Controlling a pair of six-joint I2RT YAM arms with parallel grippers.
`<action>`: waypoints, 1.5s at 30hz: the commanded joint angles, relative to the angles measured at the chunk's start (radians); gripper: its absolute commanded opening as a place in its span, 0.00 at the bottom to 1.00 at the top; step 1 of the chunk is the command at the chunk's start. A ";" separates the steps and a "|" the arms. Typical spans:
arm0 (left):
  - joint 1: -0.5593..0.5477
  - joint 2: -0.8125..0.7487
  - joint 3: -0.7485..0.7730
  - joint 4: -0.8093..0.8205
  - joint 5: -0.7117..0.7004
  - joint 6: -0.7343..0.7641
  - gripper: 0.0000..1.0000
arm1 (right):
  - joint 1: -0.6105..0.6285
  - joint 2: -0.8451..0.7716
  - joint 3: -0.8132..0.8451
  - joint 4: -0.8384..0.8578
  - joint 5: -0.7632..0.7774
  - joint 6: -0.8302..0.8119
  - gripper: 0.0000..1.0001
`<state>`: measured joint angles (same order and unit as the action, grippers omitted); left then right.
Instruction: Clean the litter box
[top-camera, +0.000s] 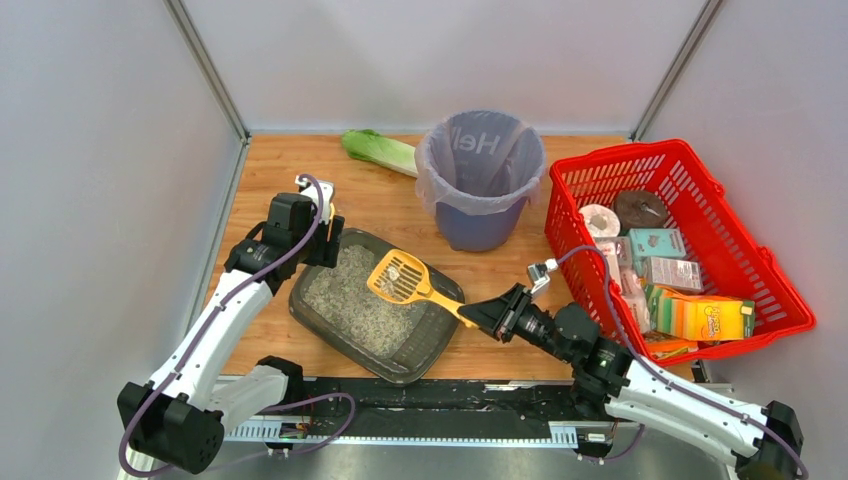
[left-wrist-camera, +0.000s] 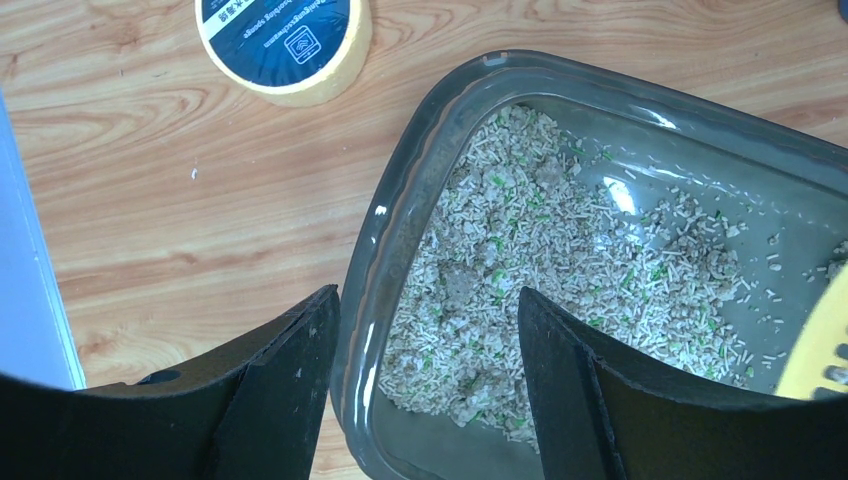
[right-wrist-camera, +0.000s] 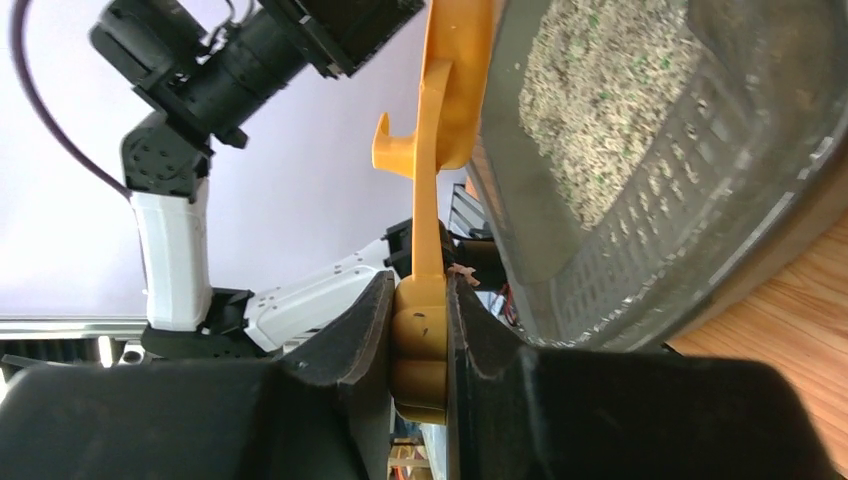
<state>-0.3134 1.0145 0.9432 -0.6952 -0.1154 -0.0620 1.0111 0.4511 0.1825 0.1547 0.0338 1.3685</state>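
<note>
Right claw (right-wrist-camera: 420, 300) is pinching the handle end of the yellow litter scoop (right-wrist-camera: 440, 150), jaws pressed flat on both sides. Overhead, the scoop head (top-camera: 400, 278) sits over the middle of the litter box (top-camera: 425, 345), with pale stuff on the slots, so I judge this as mid-scoop, load up and not yet dumped. The box is on the table in front of my left arm, near-left of the purple bag-lined bin (top-camera: 480, 180). Left claw (left-wrist-camera: 428, 310) is spread and straddles the box's left rim (left-wrist-camera: 390, 230), one finger outside and one over the litter. It's not clamped, and I can't tell if it touches. Next move is probably to clamp that rim to brace the box, keep the scoop level, swing it over the bin and tip. There's a brownish clump (left-wrist-camera: 458, 285) left near my left fingers for another pass. Blind spots: my right wrist sees the scoop edge-on, so the load is unverified there. The bin's inside shows only the bag. The left wrist view cuts off most of the box and all but a corner of the scoop (left-wrist-camera: 822, 350).
</note>
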 joint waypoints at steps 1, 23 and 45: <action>-0.004 -0.017 -0.003 0.026 -0.013 0.007 0.74 | -0.019 0.009 0.142 0.005 0.100 -0.031 0.00; -0.006 -0.013 0.003 0.023 -0.004 0.007 0.74 | -0.123 0.280 0.357 0.163 -0.018 0.020 0.00; -0.006 -0.010 0.006 0.023 0.006 0.005 0.74 | -0.540 0.245 0.606 -0.096 -0.098 -0.172 0.00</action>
<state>-0.3145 1.0145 0.9432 -0.6949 -0.1154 -0.0620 0.5423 0.7361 0.7143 0.1787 -0.1009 1.3075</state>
